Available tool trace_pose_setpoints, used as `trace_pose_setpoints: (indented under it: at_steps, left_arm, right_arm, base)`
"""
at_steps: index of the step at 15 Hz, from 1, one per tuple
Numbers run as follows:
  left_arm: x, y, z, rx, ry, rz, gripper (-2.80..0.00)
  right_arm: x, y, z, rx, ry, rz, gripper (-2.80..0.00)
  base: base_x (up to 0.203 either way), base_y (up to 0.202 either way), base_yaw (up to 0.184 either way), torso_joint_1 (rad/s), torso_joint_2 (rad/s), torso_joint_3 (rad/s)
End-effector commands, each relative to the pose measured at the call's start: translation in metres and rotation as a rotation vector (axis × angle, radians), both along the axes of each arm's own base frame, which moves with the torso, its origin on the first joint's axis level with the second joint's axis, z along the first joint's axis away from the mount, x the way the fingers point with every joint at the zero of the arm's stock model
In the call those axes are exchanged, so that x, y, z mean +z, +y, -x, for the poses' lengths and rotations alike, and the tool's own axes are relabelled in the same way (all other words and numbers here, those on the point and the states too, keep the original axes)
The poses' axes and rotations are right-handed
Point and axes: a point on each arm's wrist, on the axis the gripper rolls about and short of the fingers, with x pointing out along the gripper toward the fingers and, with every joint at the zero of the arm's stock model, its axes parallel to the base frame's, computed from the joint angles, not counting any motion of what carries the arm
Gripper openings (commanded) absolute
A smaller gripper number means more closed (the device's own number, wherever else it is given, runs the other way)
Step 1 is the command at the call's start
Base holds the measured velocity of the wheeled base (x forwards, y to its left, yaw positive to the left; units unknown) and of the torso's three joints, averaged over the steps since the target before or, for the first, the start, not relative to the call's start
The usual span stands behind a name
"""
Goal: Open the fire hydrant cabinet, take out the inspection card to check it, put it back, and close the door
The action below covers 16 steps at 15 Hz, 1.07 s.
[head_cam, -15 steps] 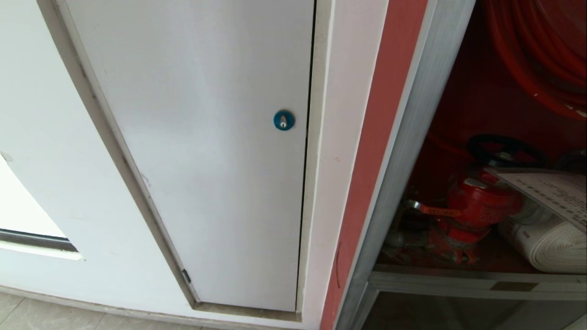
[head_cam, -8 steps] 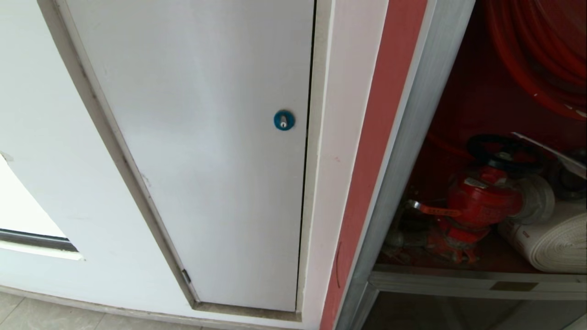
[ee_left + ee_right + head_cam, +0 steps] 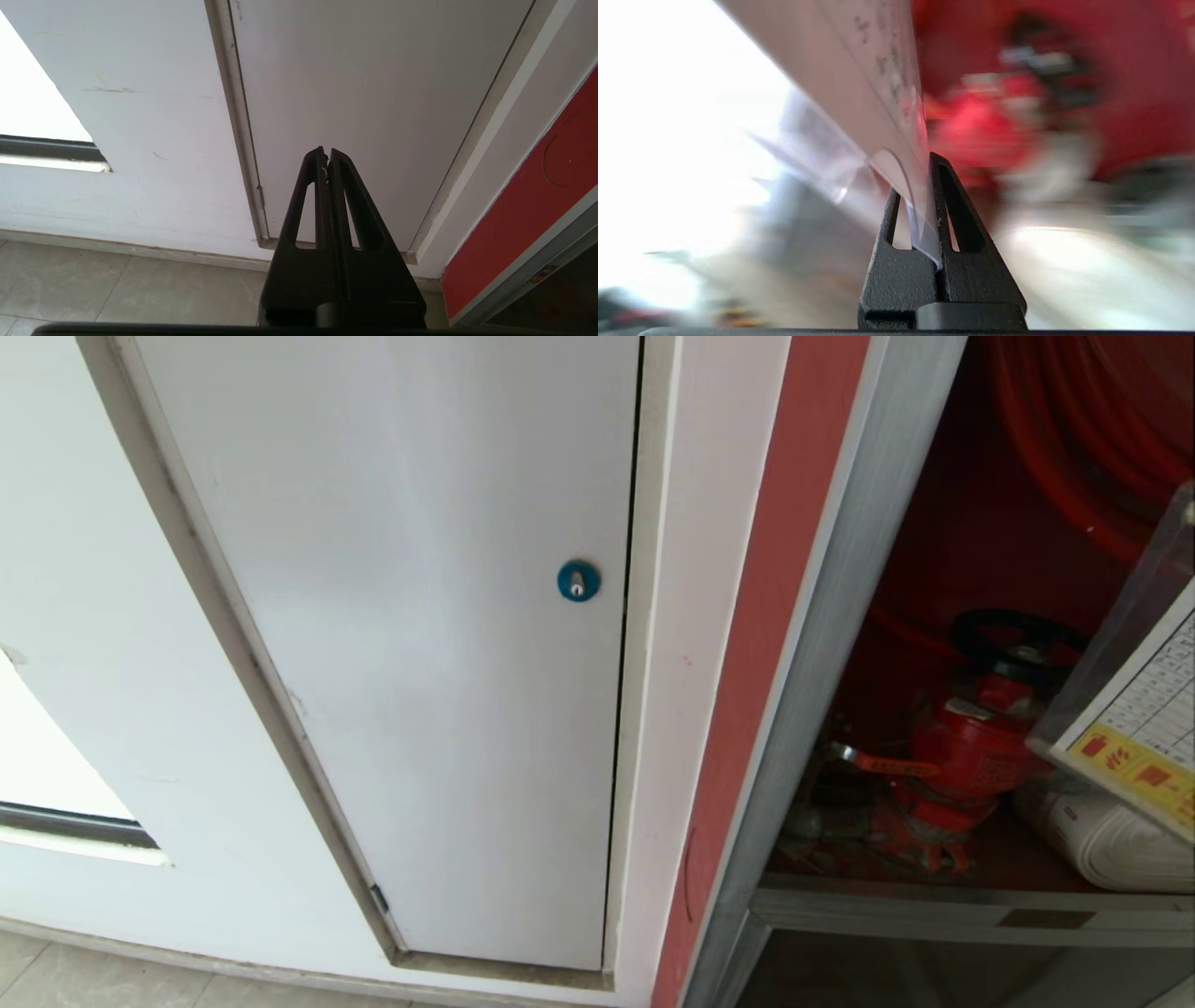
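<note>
both pincers are accounted for: right gripper (image 3: 924, 184) is clamped on the inspection card (image 3: 1141, 728), with the edge of its clear sleeve pinched between the two fingers, as is seen in the right wrist view. left gripper (image 3: 326, 151) is pressed shut on nothing and is held idle in front of the white panel door (image 3: 420, 644), near the floor (image 3: 93, 280).

from largest to smallest: the fire hydrant cabinet (image 3: 840, 616) is seen standing open at the right of the head view, its red inside exposed; its own glass door is not in view. inside, a red hose reel (image 3: 1074, 439) is seen up high, a red valve (image 3: 971, 747) under it, and a white rolled hose (image 3: 1092, 835) beside the valve. the card is held tilted in front of the opening, its yellow band with red icons at the lower end, its grid turned toward the head camera.

as a judgement, opening and taking out are done and the check is in hand; the putting back and the closing of the door are left.
</note>
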Motion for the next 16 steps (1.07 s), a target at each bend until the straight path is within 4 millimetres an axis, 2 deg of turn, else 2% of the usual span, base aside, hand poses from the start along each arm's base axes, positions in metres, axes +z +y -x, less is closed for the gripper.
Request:
trace_pose_setpoints:
  at_steps: [1, 7, 12, 16]
  left_arm:
    - [0.000, 0.000, 0.000, -0.001, 0.001, 0.000, -2.80]
    - [0.000, 0.000, 0.000, 0.001, 0.001, 0.000, -2.80]
    - [0.000, 0.000, 0.000, 0.001, 0.001, 0.000, -2.80]
    - [0.000, 0.000, 0.000, 0.000, 0.001, 0.000, -2.80]
  right_arm:
    - [0.001, 0.002, -0.002, 0.105, 0.064, -0.127, -2.80]
    - [0.002, 0.005, -0.007, 0.329, 0.212, -0.378, -2.80]
    - [0.002, 0.010, -0.007, 0.503, 0.300, -0.405, -2.80]
    - [0.000, 0.016, -0.029, 0.623, 0.409, -0.404, -2.80]
  base:
    - [0.000, 0.000, 0.000, 0.000, 0.00, 0.000]
    - [0.000, 0.000, 0.000, 0.000, 0.00, 0.000]
    - [0.000, 0.000, 0.000, 0.000, 0.00, 0.000]
    - [0.000, 0.000, 0.000, 0.000, 0.00, 0.000]
